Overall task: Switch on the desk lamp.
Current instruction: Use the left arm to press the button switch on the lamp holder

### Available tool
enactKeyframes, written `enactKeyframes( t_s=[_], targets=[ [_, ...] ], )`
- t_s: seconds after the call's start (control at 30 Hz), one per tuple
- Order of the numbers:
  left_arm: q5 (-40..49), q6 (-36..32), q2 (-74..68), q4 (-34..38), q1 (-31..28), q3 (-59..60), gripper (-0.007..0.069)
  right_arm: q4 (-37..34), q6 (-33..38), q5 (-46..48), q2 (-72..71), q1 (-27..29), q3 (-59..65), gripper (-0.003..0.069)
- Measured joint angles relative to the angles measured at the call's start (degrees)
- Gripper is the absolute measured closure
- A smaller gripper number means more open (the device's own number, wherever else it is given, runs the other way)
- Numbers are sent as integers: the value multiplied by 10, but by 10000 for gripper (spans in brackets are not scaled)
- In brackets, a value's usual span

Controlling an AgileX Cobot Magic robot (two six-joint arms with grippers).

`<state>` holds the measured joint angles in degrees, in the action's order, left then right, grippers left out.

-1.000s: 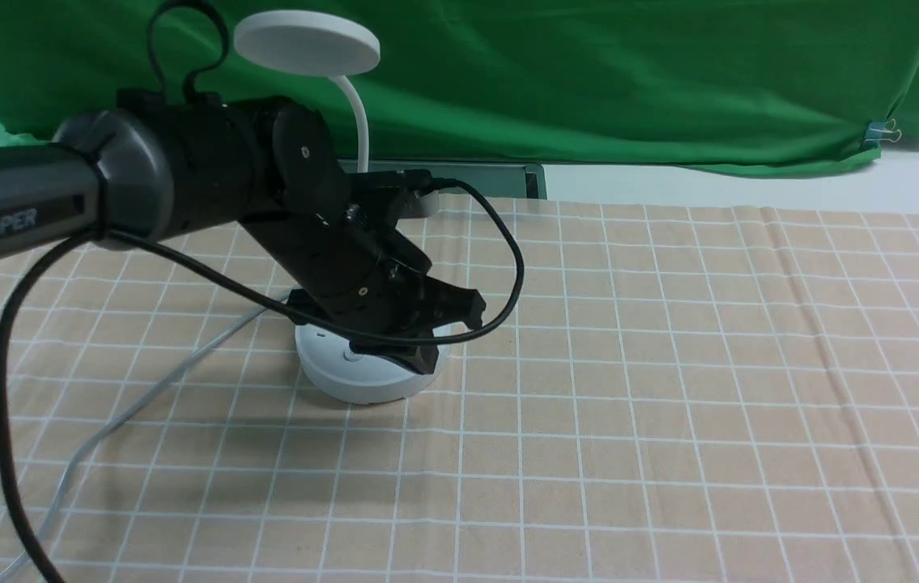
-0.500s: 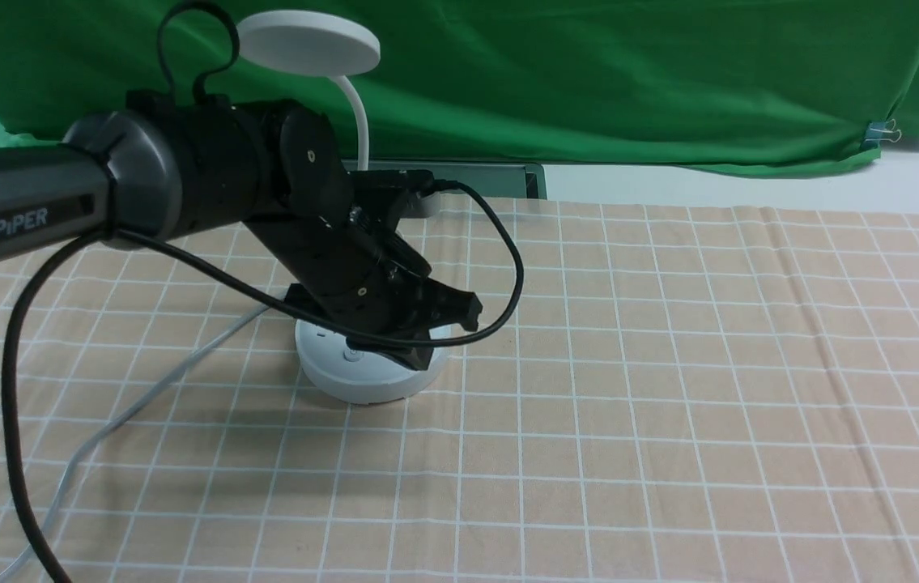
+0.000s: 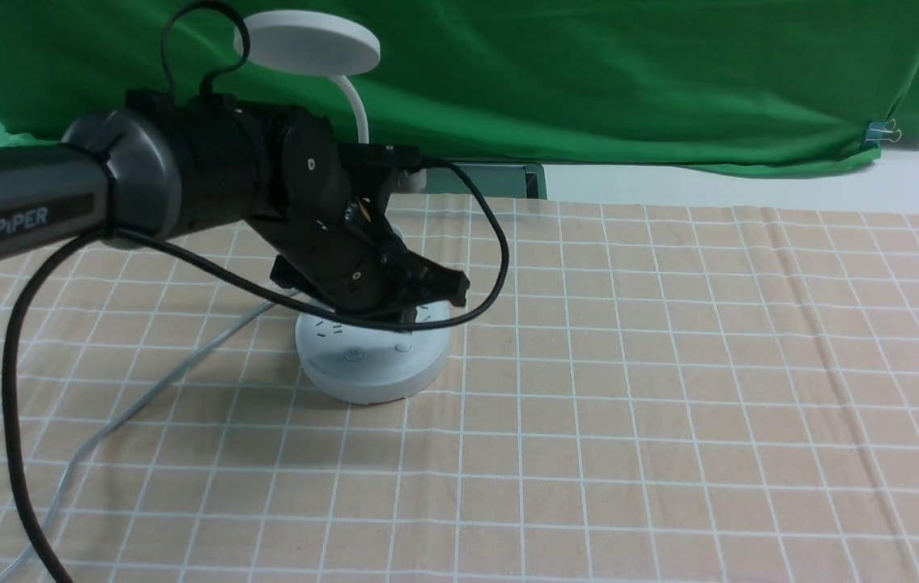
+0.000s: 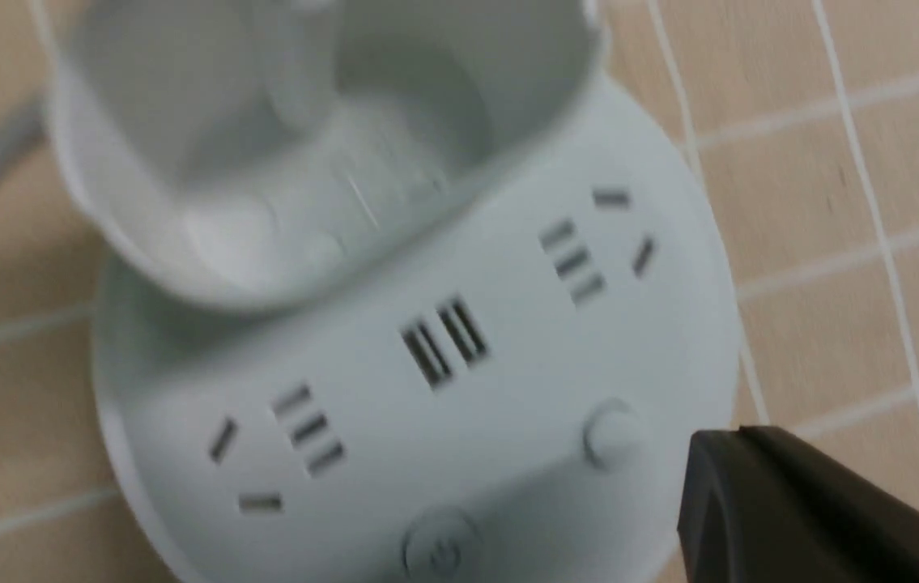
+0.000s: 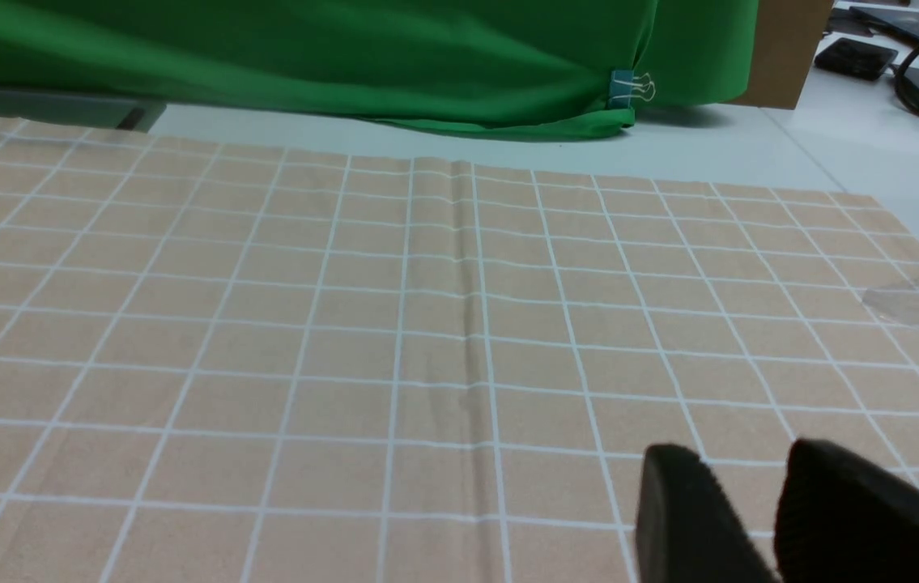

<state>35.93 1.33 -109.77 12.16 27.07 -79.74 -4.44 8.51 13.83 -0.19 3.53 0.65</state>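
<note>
Two round buttons (image 4: 611, 435) marked the smooth white base of the desk lamp (image 3: 372, 368), which stood left of centre on the checked cloth. The left gripper (image 3: 410, 312) hovered over it; whether its fingers were parted, I couldn't tell.

We see even, moderately bright light, soft shadows on the table (image 3: 670, 364), and blur in the left wrist view.

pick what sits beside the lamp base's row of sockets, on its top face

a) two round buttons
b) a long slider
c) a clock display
a, as the left wrist view shows two round buttons on the lamp base, one with a power symbol.
</note>
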Motion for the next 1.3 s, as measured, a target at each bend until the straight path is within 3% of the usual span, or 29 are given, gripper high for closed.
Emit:
enactKeyframes(
  t_s=[1.3],
  targets=[
    [-15, 1, -42, 8, 0, -2, 623, 0, 0, 0, 0, 0, 0, 419]
  ],
)
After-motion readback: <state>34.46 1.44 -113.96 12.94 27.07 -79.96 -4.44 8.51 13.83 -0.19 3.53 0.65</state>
